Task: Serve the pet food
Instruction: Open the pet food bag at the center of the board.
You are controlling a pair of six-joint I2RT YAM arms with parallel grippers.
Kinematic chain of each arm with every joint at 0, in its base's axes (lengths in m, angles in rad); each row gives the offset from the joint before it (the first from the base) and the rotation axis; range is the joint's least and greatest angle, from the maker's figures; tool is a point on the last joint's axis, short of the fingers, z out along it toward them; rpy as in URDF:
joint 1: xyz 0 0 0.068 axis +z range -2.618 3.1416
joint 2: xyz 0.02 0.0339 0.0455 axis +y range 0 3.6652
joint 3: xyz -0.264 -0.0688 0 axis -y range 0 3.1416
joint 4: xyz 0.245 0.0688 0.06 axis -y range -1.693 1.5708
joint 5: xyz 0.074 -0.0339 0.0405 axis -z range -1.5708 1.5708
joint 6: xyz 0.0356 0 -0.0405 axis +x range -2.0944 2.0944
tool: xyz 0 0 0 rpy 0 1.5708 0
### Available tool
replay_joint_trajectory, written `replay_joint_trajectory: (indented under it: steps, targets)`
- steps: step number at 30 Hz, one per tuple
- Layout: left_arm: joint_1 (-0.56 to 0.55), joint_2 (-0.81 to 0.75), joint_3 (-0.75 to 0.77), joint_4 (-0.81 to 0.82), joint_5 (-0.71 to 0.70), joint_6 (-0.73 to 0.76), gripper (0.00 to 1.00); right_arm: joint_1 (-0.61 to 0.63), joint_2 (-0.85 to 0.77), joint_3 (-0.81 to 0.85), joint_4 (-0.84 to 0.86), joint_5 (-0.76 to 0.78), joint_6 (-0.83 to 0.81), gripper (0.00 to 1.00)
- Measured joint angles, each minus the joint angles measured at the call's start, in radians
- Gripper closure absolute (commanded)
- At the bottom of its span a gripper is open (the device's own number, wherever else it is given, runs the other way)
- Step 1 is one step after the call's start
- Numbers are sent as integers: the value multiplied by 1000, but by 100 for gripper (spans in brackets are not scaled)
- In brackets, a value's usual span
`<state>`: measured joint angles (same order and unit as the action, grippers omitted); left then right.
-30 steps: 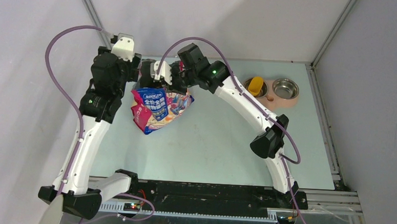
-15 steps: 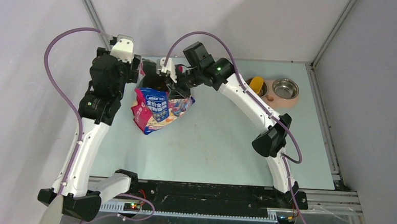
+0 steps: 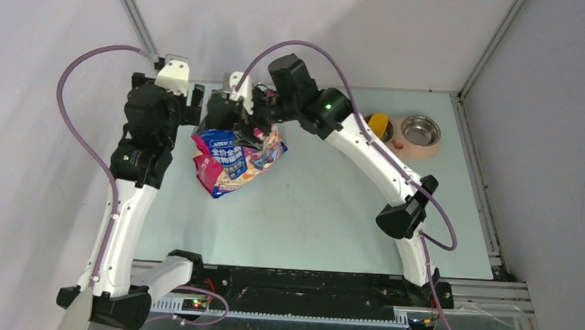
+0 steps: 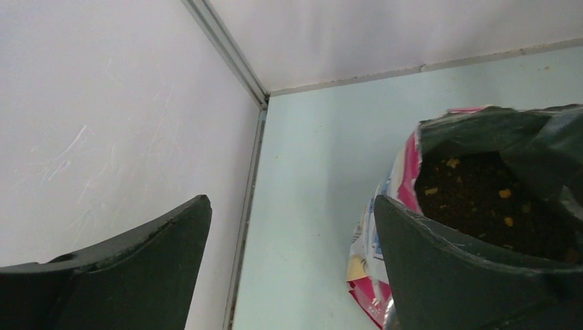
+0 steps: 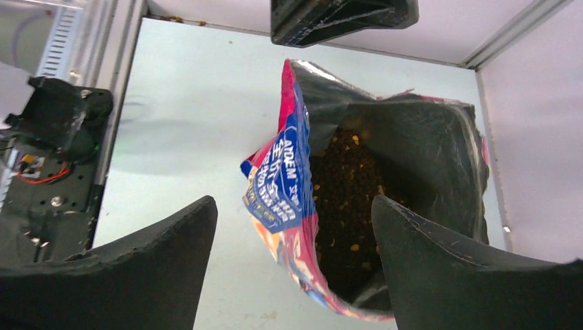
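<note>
**Two robot arms meet over an opened pet-food bag [image 3: 233, 160] at the upper left of the pale green table [image 3: 310, 211] in the overhead view.** The pet food [image 5: 344, 199], dark brown kibble flecked with a few orange bits, lies inside the bag, whose mouth gapes wide.

The left gripper [image 4: 292, 206] has its jaws spread far apart, with only bare table and wall between them. It grips nothing. The finger [image 4: 447, 275] at the right of its own camera's frame sits in front of the bag's rim; whether it touches the rim cannot be told.

The right gripper [image 5: 294, 206] also stands wide open above the bag and holds nothing, the kibble showing between its fingers.

At the upper right of the overhead frame, well apart from the bag, a pink double feeder [image 3: 398, 146] carries a steel bowl [image 3: 420, 129] on its right side. A yellow scoop [image 3: 377, 125] rests in the bowl on its left.
</note>
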<state>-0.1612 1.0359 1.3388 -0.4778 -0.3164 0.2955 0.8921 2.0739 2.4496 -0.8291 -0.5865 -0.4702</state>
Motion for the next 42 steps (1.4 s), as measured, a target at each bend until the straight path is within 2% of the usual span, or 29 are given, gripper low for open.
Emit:
replay_joint_trajectory:
  steps: [5,8,10,12,13,14,15,17,26,27,28,29,30,32,36,42]
  targets:
    - [61,-35,-3,-7,23,-4,3,31,74,40,36,67,0,15]
    - [92,-54,-5,-7,35,-7,3,35,107,40,31,71,0,22]
    - [103,-66,-16,-6,41,-8,3,40,124,39,26,71,0,30]
    - [107,-71,-26,-7,45,-8,3,42,128,34,20,70,-2,47]
    - [108,-71,-30,-6,51,-8,3,44,129,33,16,68,-4,62]
    - [108,-71,-35,-6,56,-8,3,47,129,33,15,67,-4,71]
    - [108,-69,-39,-8,60,-8,3,50,129,33,15,66,-3,88]
    - [108,-68,-47,-8,63,-8,3,56,129,33,16,60,2,100]
    - [109,-68,-50,-10,69,-8,3,20,129,44,16,-30,126,100]
    - [109,-68,-50,-10,69,-8,3,16,129,44,16,-38,136,97]
    - [109,-68,-50,-10,70,-8,1,12,129,44,16,-45,149,76]
    - [109,-68,-50,-10,71,-8,1,10,129,44,16,-48,154,64]
    - [109,-68,-50,-11,75,-8,0,9,129,44,15,-52,162,41]
    - [109,-68,-50,-11,87,-8,0,7,121,44,14,-56,155,23]
    - [109,-68,-50,-19,120,-6,0,-5,72,44,1,-38,130,12]
    - [109,-76,-50,-71,201,27,0,-84,-128,-48,15,76,121,8]
